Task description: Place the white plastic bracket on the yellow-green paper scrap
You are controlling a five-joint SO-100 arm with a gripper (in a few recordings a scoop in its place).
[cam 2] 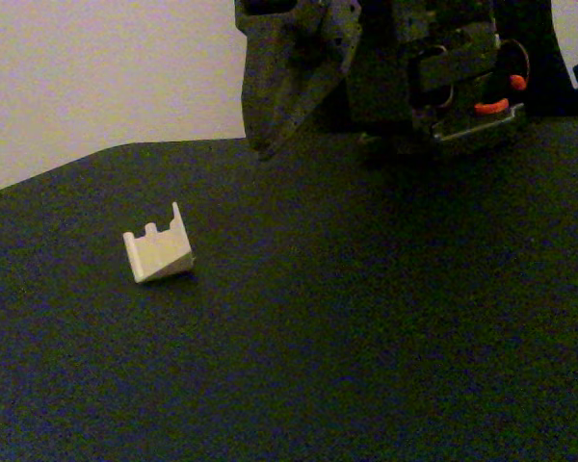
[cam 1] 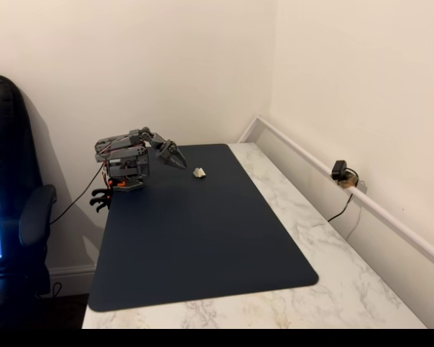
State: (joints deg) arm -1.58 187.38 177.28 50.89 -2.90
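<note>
In a fixed view I see the arm folded low at the far left corner of a dark mat, its gripper pointing out over the mat. The bracket lies on the mat just right of the fingertips and a little nearer the camera, apart from them. I cannot tell from here whether the jaws are wide or narrow; they read as one dark wedge. Around it: a marble-pattern table under the mat, a black chair off to the left, and a small camera on the wall rail well to the right. Nothing lies between gripper and bracket.

In the other fixed view, set low on the mat and looking back at the arm, the bracket shows its shape: an off-white wedge with a notched upper edge, resting on the mat. The gripper hangs above and to the right of it, tip down near the mat, holding nothing I can see; the opening is still unclear. Orange parts show on the arm's body. I can read no writing in either view.
</note>
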